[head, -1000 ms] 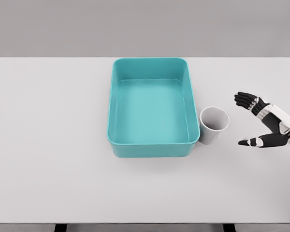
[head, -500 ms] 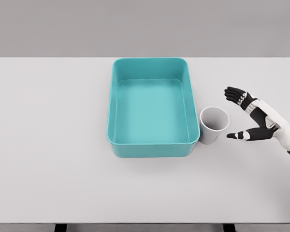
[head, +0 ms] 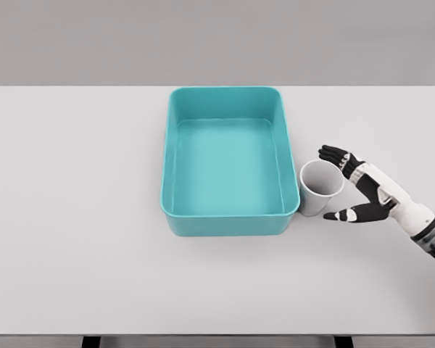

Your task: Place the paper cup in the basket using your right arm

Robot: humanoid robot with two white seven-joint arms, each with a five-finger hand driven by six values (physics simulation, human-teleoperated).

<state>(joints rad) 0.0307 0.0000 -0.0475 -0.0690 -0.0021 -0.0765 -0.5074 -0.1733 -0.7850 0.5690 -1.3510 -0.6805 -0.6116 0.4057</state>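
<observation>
Our right hand (head: 357,190) sits at the right of the frame with fingers spread and holding nothing, thumb low and fingers high, bracketing the cup's right side without clearly touching it. Going left to right: the teal basket (head: 175,145) fills the centre, empty; the paper cup (head: 320,188) stands upright just beside its right wall, pale grey, mouth open upward. We judge the risks thus: closing too hard could crush the thin wall; a shove could tip it or jam it against the basket.
</observation>
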